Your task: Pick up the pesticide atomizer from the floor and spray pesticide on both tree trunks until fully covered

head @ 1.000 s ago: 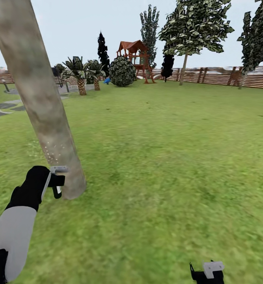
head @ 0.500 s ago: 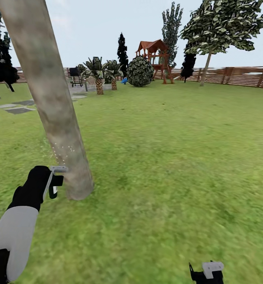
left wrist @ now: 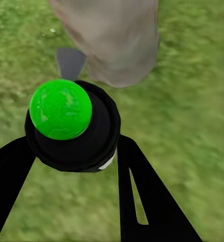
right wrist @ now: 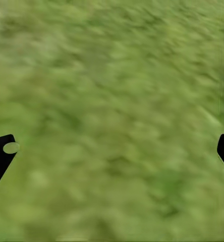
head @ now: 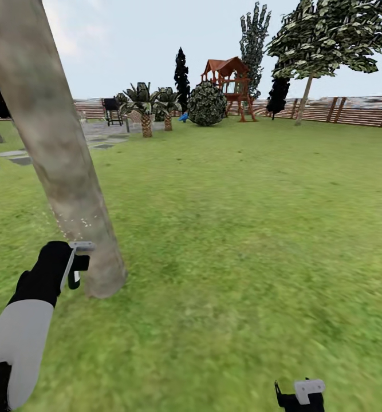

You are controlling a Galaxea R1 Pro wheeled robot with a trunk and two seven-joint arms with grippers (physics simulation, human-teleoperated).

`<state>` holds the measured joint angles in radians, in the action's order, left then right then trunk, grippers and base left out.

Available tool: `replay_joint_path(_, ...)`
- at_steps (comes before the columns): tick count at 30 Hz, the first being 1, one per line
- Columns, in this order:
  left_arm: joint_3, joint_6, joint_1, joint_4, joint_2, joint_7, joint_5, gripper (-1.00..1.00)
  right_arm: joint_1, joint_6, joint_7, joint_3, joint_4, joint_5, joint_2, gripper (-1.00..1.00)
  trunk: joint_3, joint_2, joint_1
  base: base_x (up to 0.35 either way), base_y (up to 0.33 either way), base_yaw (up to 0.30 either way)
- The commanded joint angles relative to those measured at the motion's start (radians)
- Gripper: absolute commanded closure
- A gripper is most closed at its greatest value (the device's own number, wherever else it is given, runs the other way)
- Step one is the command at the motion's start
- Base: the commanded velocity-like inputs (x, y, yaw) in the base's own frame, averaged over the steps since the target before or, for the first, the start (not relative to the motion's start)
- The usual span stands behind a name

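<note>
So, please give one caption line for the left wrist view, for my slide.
Left tool holding the green-capped pesticide atomizer, aimed at the beige-grey tree trunk base above grass.

beige-grey mottled trunk (head: 53,149) w/ white specks (head: 79,222); atomizer (left wrist: 71,126) black, green cap prob.

Head view: high, facing forward and down across lawn (head: 242,240) toward fence (head: 351,111). Left wrist view: close, looking down on tree trunk (left wrist: 117,40) base, shared with head view (head: 59,154). Right wrist view: close over grass (right wrist: 112,121).
</note>
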<state>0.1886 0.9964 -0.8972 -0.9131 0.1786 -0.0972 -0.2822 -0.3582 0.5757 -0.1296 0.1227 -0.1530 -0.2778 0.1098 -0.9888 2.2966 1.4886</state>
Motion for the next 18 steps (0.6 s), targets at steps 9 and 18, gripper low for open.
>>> replay_joint_path(9, 0.040, 0.003, 0.027, 0.011, -0.009, -0.010, -0.008, 1.00, -0.001, 0.003, -0.004, 0.006, 0.001, -0.009, -0.001, -1.00, -0.001, 0.000, 0.000, 0.082, -0.051, 0.190)
replay_joint_path(18, 0.040, -0.004, 0.065, 0.016, -0.013, -0.010, -0.005, 1.00, -0.001, 0.003, -0.004, 0.006, 0.002, -0.010, -0.001, -1.00, -0.001, 0.000, 0.000, 0.052, -0.027, 0.151)
